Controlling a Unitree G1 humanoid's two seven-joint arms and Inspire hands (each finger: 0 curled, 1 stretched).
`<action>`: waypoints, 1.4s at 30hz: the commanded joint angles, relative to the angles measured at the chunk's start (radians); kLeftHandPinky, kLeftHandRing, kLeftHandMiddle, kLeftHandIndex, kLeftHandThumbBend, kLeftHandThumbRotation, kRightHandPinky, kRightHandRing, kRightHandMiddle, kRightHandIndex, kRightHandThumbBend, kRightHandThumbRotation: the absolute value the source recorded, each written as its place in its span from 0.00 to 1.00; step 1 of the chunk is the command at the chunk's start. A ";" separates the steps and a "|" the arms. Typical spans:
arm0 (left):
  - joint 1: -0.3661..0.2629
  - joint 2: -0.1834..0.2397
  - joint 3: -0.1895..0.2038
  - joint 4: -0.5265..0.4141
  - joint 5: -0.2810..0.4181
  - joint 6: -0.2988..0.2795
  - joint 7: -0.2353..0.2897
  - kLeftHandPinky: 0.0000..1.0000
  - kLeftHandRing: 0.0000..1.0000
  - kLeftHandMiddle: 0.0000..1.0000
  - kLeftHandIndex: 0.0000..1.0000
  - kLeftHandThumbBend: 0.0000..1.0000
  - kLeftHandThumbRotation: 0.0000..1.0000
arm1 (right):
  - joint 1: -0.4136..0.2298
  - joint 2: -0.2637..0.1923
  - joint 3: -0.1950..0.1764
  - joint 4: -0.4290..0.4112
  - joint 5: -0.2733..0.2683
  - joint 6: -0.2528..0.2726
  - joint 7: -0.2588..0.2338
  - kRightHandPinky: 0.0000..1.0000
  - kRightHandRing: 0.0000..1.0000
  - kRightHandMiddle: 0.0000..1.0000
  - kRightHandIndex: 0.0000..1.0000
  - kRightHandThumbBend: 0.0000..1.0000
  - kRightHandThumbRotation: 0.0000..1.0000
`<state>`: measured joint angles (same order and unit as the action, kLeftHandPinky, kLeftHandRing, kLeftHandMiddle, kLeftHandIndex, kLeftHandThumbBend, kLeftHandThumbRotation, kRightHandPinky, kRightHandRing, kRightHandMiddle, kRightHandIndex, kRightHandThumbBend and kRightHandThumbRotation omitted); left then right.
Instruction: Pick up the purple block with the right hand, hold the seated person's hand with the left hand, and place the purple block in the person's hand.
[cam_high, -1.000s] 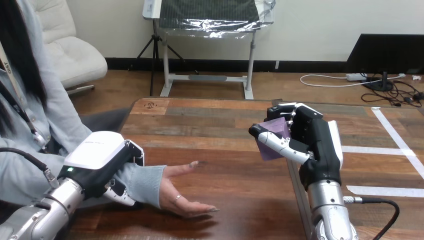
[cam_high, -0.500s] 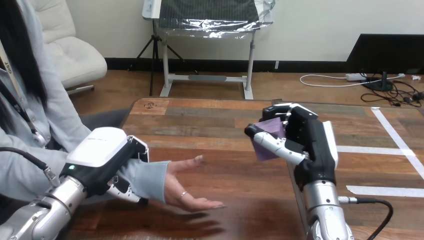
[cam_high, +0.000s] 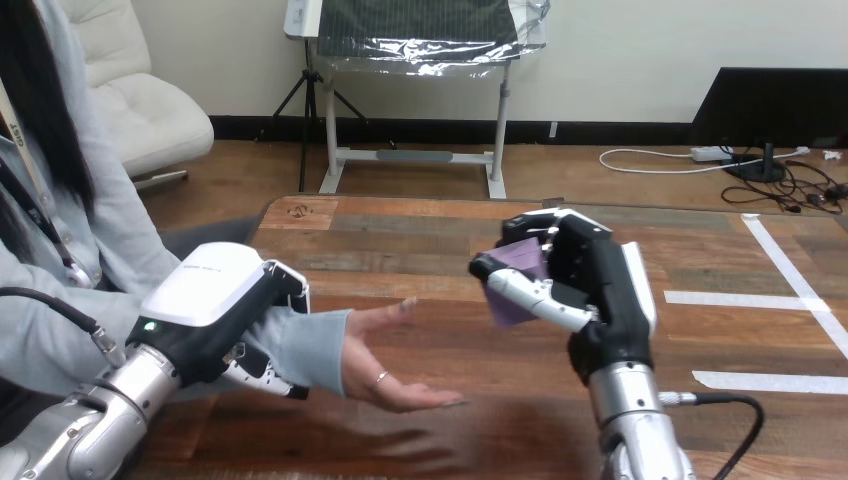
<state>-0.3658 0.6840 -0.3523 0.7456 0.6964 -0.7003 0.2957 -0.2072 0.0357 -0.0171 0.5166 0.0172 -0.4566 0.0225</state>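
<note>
The purple block (cam_high: 517, 280) is held above the table in my right hand (cam_high: 590, 290), whose fingers and thumb are curled round it; only part of the block shows between them. My left hand (cam_high: 215, 315) is shut on the person's wrist at the sleeve, fingers wrapped under it. The person's hand (cam_high: 385, 365) lies palm up, raised a little above the table, fingers pointing right. The block hangs to the right of that open palm and a bit higher, with a gap between them.
The wooden table (cam_high: 420, 240) stretches ahead, with white tape strips (cam_high: 790, 270) on its right part. The person sits at the left side, their forearm (cam_high: 60, 330) reaching in over the table's left edge.
My right hand has carried the purple block leftward, closer to the person's palm. My left hand has lifted the person's wrist and moved it slightly right.
</note>
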 joint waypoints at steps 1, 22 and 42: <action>-0.059 -0.003 0.057 -0.116 -0.044 -0.021 0.006 0.20 0.25 0.31 0.33 0.87 0.00 | -0.029 0.019 0.017 -0.026 -0.004 -0.038 0.006 0.34 0.41 0.47 0.48 0.75 0.00; -0.033 -0.020 0.097 -0.235 -0.073 0.018 -0.048 0.20 0.25 0.31 0.32 0.88 0.00 | 0.000 0.062 0.077 -0.003 -0.081 -0.086 -0.034 0.32 0.37 0.44 0.47 0.80 0.00; -0.028 -0.042 0.112 -0.274 -0.070 0.028 -0.047 0.20 0.25 0.31 0.32 0.88 0.00 | 0.035 0.072 0.156 -0.027 -0.105 -0.083 -0.029 0.31 0.37 0.44 0.47 0.81 0.00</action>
<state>-0.3312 0.6667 -0.2941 0.5623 0.6668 -0.6499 0.2174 -0.1595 0.0595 0.1121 0.5194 -0.0759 -0.5108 0.0009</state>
